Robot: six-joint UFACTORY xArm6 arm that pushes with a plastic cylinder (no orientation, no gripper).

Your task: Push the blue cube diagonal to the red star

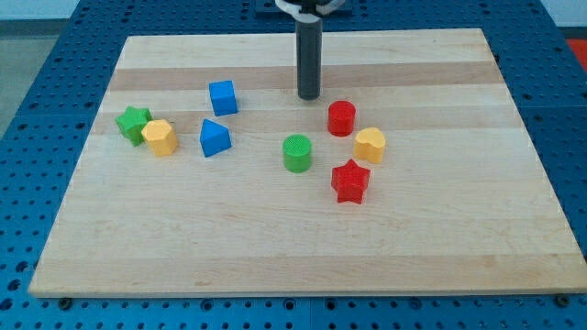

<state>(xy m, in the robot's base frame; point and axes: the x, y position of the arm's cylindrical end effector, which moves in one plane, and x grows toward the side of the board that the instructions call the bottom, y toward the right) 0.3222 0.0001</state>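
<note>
The blue cube sits at the board's upper left, well apart from the red star. The tip, a bare rod pinching nothing, stands right of the cube, apparently not touching. Approach stage; next it must get behind the cube and push rightward.

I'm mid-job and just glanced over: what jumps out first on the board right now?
The dark rod stands out at the view's top centre, my tip resting on bare wood, touching no block. To the view's right of centre sits a tight group: red cylinder, yellow block, red star and green cylinder. The blue cube lies apart, to the tip's left.
</note>
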